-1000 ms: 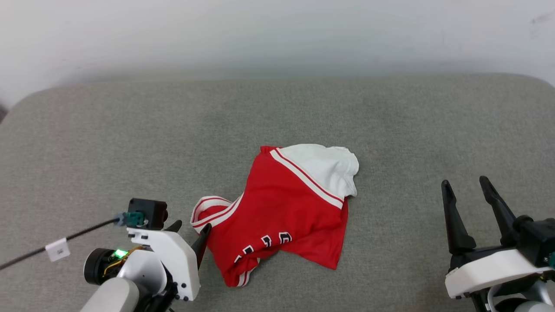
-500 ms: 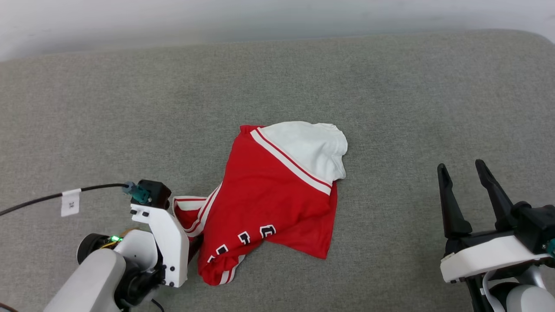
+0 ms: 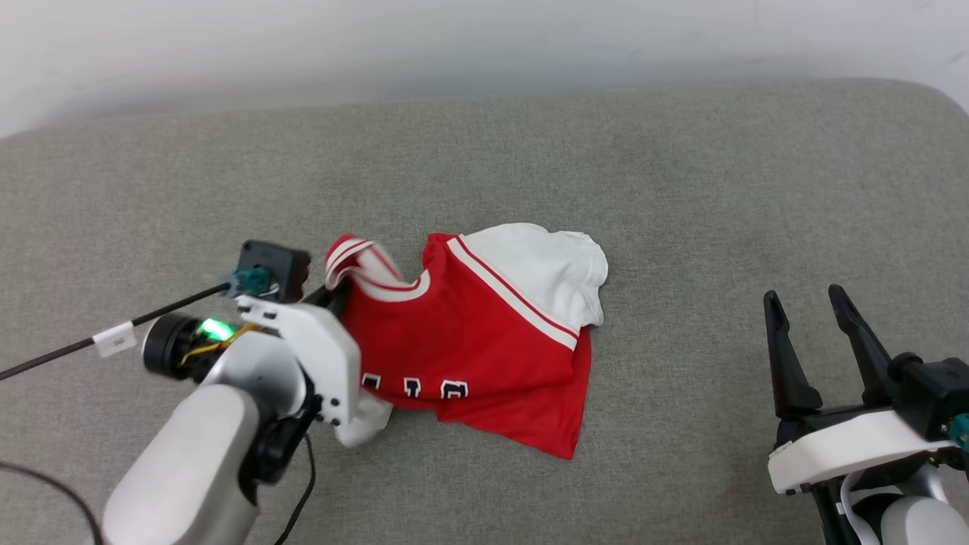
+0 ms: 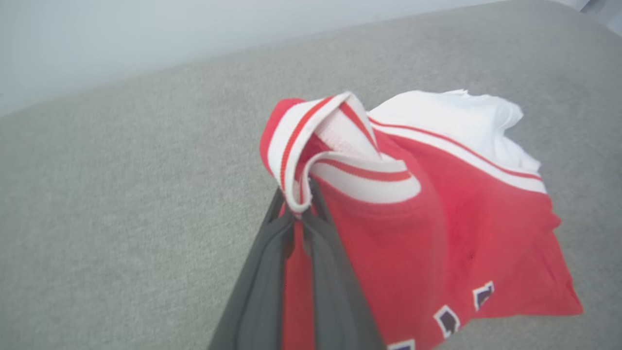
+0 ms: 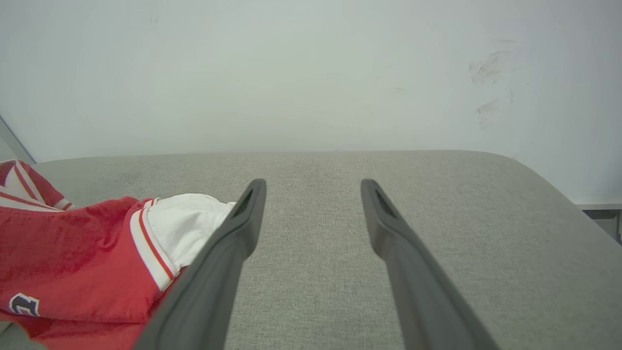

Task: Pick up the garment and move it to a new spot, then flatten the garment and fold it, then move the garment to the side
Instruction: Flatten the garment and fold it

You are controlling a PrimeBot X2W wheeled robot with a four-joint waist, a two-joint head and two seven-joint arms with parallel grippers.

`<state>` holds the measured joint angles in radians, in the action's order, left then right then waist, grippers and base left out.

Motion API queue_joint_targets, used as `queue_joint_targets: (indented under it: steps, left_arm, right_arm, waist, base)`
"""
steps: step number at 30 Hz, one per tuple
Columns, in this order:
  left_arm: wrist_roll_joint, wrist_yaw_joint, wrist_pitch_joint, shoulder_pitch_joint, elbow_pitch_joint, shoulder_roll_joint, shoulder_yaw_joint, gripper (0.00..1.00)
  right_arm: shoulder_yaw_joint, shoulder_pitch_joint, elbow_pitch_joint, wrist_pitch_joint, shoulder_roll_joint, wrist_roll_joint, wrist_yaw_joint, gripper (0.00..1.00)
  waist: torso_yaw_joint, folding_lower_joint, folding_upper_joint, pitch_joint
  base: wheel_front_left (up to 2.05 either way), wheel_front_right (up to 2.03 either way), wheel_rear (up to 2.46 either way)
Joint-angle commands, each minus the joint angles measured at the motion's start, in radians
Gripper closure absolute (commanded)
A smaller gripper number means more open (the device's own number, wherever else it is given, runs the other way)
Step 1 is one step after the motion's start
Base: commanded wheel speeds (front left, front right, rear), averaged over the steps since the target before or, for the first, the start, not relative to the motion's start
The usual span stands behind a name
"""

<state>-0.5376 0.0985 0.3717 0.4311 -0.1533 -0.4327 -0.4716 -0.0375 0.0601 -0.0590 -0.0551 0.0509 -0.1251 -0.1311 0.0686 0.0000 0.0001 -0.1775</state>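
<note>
Left side first: cable [image 3: 76, 348] trails off the left wrist, and the left gripper [image 4: 297, 215] has come up and away from the robot versus a second ago, when it sat low beside the crumpled collar. The head camera also shifted between frames, so only part of that apparent motion is real. The fingers are pressed together, pinching the striped neck trim [image 4: 335, 146], which now stands lifted off the grey padded surface [image 3: 681, 189] with the fabric draping down from it. So the grasp has taken and the lift has started. The garment [image 3: 484, 341] sits mid-surface, slightly left of centre, and most of it is still lying down: the red body is pulled taut toward the collar, and the black lettering [image 3: 412, 387] now runs in a straighter line than before. A white bit pokes out under the left wrist, probably the other sleeve, can't confirm. The white sleeve [image 3: 553, 272] on the right end hasn't visibly moved relative to the surface and still lies flat, so the shirt isn't airborne yet and needs more lift before relocating, else it drags. Far right, the right gripper [image 3: 804, 297] is parked well apart from the cloth, fingers spread, holding nothing, same pose as before.
</note>
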Motion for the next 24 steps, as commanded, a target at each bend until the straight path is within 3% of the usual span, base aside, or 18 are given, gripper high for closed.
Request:
queue_joint_targets:
  steps: [1,4,8,13,18,19,20,24]
  left_arm:
    - [0.013,0.004,-0.011,0.017,0.012,0.004,-0.005,1.0]
    - [0.071,0.009,-0.048,0.038,0.068,0.038,-0.056,1.0]
    - [0.097,-0.029,-0.032,0.008,0.105,0.099,-0.17,1.0]
    - [0.087,-0.07,0.008,-0.052,0.064,0.154,-0.28,1.0]
    - [0.047,-0.088,0.017,-0.105,0.001,0.185,-0.314,1.0]
    - [0.045,-0.087,0.004,-0.107,-0.002,0.188,-0.311,0.86]
    - [0.052,-0.082,-0.013,-0.107,-0.004,0.19,-0.309,0.0]
    - [0.07,-0.065,-0.102,-0.1,0.027,0.196,-0.289,0.0]
  right_arm:
    - [0.001,-0.001,0.0,0.001,-0.001,0.001,0.001,0.0]
    - [-0.001,-0.007,-0.009,0.009,-0.001,0.005,0.001,0.0]
    - [-0.005,-0.016,-0.02,0.016,-0.001,0.009,0.001,0.0]
    - [-0.001,-0.015,-0.031,0.022,-0.001,0.006,0.001,0.0]
    - [-0.004,-0.014,-0.034,0.025,-0.001,0.008,0.001,0.0]
    - [-0.007,-0.016,-0.035,0.025,-0.001,0.008,0.001,0.0]
    - [-0.01,-0.018,-0.035,0.025,-0.001,0.008,0.001,0.0]
    - [-0.014,-0.023,-0.031,0.026,-0.001,0.012,0.001,0.0]
  waist:
    - [-0.004,0.0,-0.0001,0.009]
    - [-0.007,0.0,-0.0001,0.017]
    - [-0.008,0.0,-0.0001,0.019]
    - [-0.005,0.0,-0.0001,0.01]
    - [-0.005,0.0,-0.0001,0.005]
    - [-0.007,0.0,-0.0001,0.005]
    - [-0.01,0.0,-0.0001,0.006]
    - [-0.024,0.0,-0.0001,0.019]
  base:
    - [0.0,0.0,0.0]
    - [0.0,0.0,0.0]
    - [0.0,0.0,0.0]
    - [0.0,0.0,0.0]
    - [0.0,0.0,0.0]
    - [0.0,0.0,0.0]
    - [0.0,0.0,0.0]
    - [0.0,0.0,0.0]
